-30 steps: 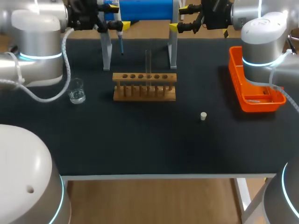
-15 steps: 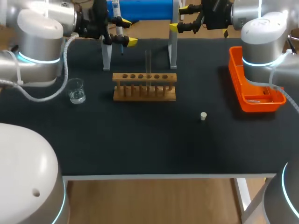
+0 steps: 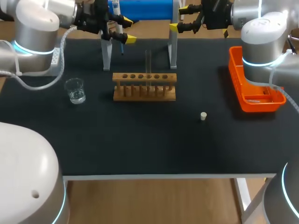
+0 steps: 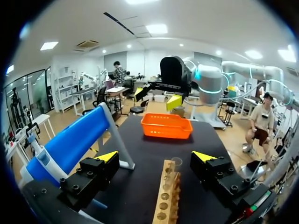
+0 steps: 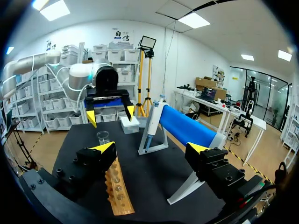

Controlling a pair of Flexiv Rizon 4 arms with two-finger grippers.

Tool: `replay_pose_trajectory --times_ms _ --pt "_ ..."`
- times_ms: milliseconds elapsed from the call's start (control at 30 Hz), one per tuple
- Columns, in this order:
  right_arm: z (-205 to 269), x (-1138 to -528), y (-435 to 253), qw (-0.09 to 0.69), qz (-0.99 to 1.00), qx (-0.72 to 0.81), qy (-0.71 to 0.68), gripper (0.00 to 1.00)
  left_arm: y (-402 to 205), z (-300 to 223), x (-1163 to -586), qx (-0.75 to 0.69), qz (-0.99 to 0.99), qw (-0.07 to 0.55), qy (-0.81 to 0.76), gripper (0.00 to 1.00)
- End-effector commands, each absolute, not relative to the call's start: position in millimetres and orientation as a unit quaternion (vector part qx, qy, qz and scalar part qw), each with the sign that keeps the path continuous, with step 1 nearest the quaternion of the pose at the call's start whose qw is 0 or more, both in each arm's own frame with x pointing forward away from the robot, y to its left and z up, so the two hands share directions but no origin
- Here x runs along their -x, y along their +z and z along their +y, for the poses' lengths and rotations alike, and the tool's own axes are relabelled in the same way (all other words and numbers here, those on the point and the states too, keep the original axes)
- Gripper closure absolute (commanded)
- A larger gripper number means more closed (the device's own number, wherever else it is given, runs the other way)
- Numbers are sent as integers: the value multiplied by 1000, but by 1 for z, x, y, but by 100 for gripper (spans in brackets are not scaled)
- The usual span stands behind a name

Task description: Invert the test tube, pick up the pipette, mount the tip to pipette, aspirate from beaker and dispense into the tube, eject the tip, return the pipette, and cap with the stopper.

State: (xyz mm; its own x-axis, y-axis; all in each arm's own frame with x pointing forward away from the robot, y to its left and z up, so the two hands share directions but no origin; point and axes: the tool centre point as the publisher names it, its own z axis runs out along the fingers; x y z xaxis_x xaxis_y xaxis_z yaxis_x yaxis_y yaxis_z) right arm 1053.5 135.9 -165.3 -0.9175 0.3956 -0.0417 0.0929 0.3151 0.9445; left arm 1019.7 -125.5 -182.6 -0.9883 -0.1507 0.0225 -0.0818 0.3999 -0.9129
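Left hand [image 3: 127, 30] and right hand [image 3: 179, 17] hang wide open, empty, over the black table [image 3: 149, 144].

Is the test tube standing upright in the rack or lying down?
Upright. The test tube stands vertically in a hole of the wooden rack, its top well above the rack.

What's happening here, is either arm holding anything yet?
Nothing is held yet. The left gripper is open at the back of the table, close to the pipette on its stand; the right gripper is open near the stand's other end. The test tube stands in the wooden rack, the beaker sits to its left, and the stopper lies loose on the table.
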Motion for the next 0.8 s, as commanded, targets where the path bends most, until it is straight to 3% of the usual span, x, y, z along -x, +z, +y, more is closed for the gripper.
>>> replay_pose_trajectory --times_ms 33,800 --pt "135 -1054 -165 133 801 -152 564 0 -190 -130 -1022 68 841 20 -537 0" --pt "135 -1054 -165 133 801 -152 564 0 -244 -161 -997 57 855 26 -515 0"
